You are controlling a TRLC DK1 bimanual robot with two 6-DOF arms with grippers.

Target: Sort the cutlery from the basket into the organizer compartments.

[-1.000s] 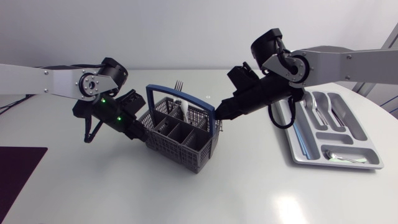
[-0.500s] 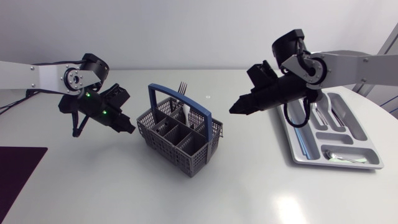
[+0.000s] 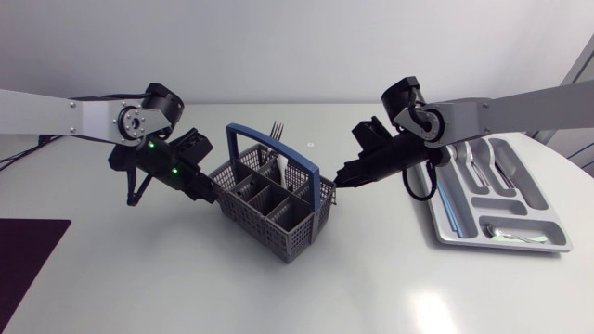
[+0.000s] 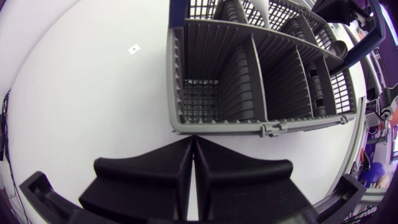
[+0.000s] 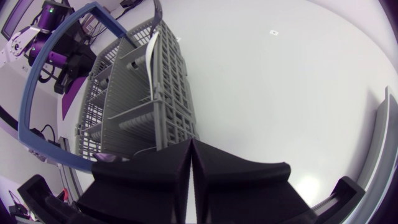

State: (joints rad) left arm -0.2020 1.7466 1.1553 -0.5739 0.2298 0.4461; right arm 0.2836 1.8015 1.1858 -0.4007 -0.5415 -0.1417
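The left gripper [image 4: 191, 140] and right gripper [image 5: 190, 143] both have fingers pressed together, empty, tips just outside opposite walls of the basket [image 3: 302, 237]. A fork [image 3: 273, 128] stands inside, beyond both fingertips, but turning the basket by pushing its walls seems the step in hand. Next, the closed grippers should push the basket further round, the fork staying in it.

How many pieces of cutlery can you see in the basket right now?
2. A fork stands at the rear of the basket, tines above the rim. A white piece stands near it, inside the basket. Others may be hidden behind the dividers.
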